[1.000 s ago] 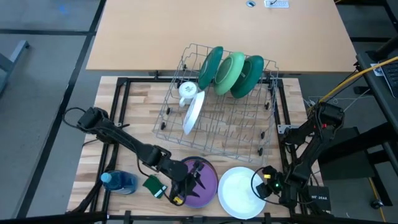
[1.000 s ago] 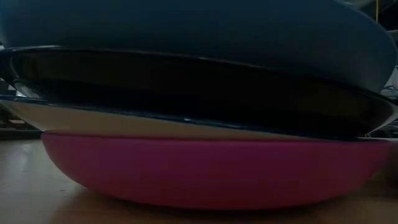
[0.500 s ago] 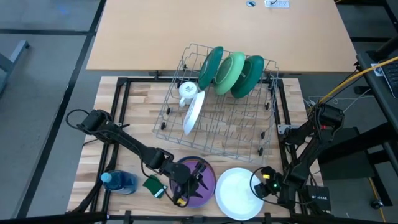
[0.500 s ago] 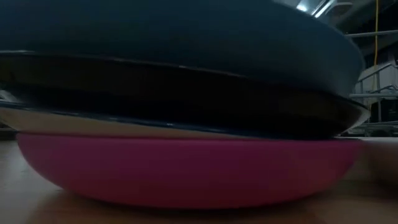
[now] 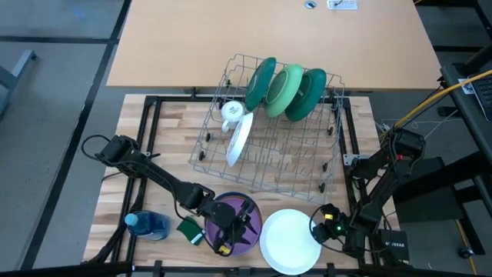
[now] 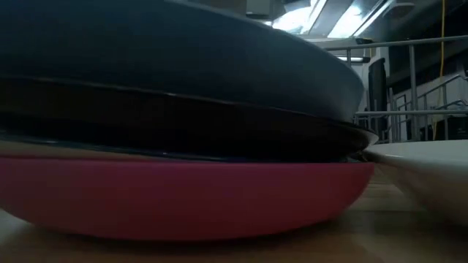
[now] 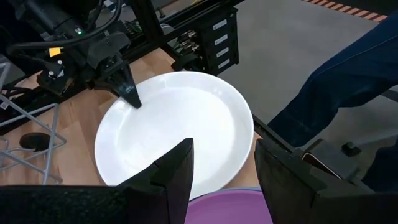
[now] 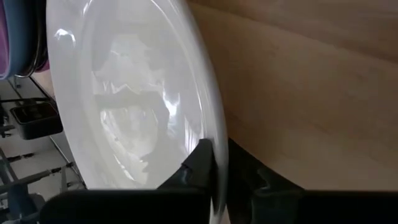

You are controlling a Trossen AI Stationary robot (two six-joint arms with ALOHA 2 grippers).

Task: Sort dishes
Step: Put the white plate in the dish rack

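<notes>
A white plate (image 5: 290, 241) lies at the table's near edge, right of a stack of plates with a purple one (image 5: 227, 223) on top. My right gripper (image 5: 317, 231) is shut on the white plate's right rim. My left gripper (image 5: 244, 219) is open over the right half of the purple plate, pointing at the white plate (image 7: 174, 130). The low view shows the stack (image 6: 175, 197) resting on its pink bottom plate, the white plate (image 6: 428, 164) beside it. Three green plates (image 5: 284, 91) and a white one (image 5: 240, 138) stand in the wire rack (image 5: 292, 165). My right gripper pinches the white plate's right rim (image 8: 214, 134) between its two fingers: one finger (image 8: 200, 157) lies on the plate's inner face, the other under the rim. It comes slanting down from the table's right side (image 7: 127, 93). My left gripper: whether its fingers touch the purple plate, I cannot tell.
A white mug (image 5: 232, 112) sits in the rack's left part. A green sponge (image 5: 189, 229) and a blue bottle (image 5: 147, 225) lie left of the stack. A person's leg (image 7: 348, 74) stands beyond the table's near right corner.
The white plate has slid toward the table's left edge, and the purple-topped stack has slid left with it. In the low view the stack has shifted left and the white plate's rim has come into sight beside it.
</notes>
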